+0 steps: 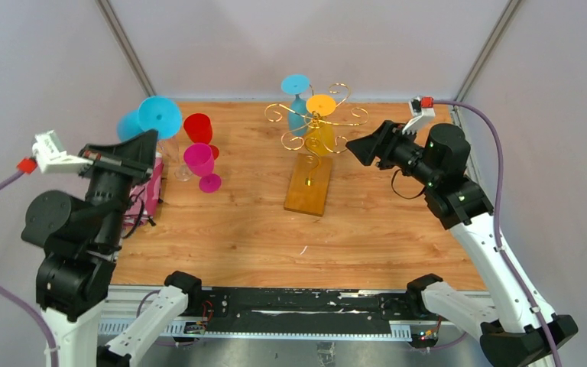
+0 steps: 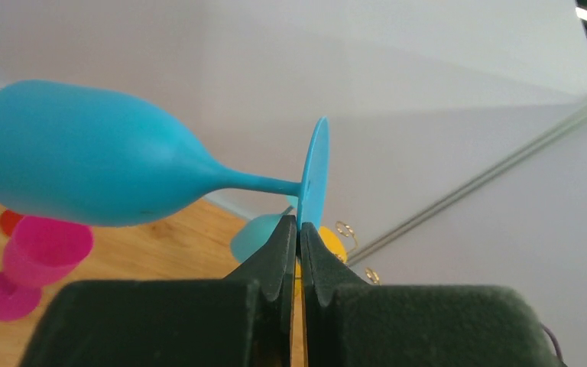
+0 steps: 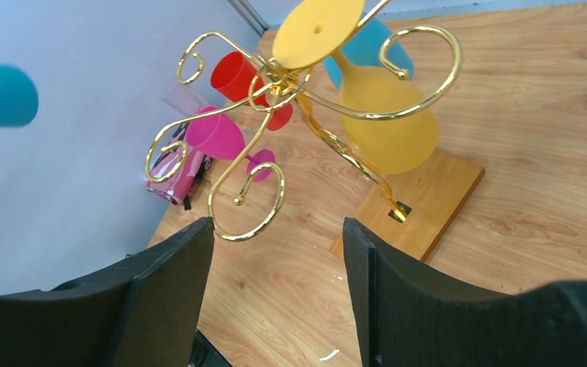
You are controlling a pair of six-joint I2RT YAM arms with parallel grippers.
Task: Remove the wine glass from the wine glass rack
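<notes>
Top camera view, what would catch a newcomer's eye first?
The gold wine glass rack stands mid-table with a yellow glass and a blue glass hanging upside down. At the left, the left arm's fingers pinch the foot of a turquoise wine glass held sideways.

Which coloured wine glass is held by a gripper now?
The blue wine glass held sideways: the left gripper is shut on its foot. The yellow glass and other blue glass hang on the rack; the red glass and pink glass stand.
</notes>
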